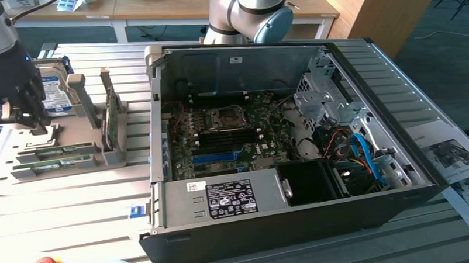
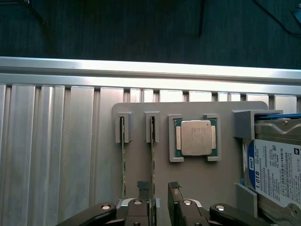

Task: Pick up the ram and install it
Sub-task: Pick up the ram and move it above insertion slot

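In the exterior view, the arm [image 1: 10, 75] hangs over a grey holder [image 1: 72, 163] at the exterior view's left end of the slatted metal bench [image 1: 81, 201]. The open computer case [image 1: 297, 135] sits just beside the holder, on the exterior view's right. Two green sticks lie low in the holder. The ram [image 1: 59, 150] is the one nearer the hard drive [image 1: 55, 95], and the second stick [image 1: 52, 167] lies alongside it. Their long axes run across the holder toward the case. The jaws are above the ends of the sticks farther from the case, and how they stand is hard to read from this side.

In the wrist view, the jaws stand partly open and grip nothing. The ram [image 2: 153, 155] sits on its thin edge, one end held in a slot of the holder [image 2: 202, 188]. Its length runs straight back from the slot and passes between the two fingertips [image 2: 143, 187]. It lies much closer to that fingertip than to the other, with no clear contact on either side. The jaws therefore straddle the ram across its thin dimension, and closing would press on its two flat faces. The second stick [image 2: 123, 155] runs parallel, just outside the near fingertip. A square processor chip [image 2: 196, 138] sits in its own pocket on the far side of the ram, with the hard drive [image 2: 275, 165] beyond it.
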Robot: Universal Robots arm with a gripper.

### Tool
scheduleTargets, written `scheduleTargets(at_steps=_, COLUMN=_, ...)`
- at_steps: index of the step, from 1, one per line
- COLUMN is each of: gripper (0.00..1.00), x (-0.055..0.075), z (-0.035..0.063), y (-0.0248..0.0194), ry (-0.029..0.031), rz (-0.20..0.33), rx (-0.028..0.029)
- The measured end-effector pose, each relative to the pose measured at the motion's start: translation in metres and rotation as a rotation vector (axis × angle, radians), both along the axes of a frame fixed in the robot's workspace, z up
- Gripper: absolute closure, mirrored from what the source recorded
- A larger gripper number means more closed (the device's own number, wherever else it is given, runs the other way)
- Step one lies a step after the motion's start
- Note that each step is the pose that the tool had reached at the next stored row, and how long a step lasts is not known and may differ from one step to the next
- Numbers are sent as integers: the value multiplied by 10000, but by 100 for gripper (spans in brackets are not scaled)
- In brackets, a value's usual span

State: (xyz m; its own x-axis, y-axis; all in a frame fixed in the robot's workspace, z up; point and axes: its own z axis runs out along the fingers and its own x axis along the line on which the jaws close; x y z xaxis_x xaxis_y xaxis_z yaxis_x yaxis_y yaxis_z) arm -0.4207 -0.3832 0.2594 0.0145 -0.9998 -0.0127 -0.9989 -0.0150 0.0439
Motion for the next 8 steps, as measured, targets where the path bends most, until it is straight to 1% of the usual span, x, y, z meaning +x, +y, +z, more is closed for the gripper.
scheduleTargets(at_steps=8, gripper=70, x=0, z=0, y=-36, ry=0, rz=0, rx=0)
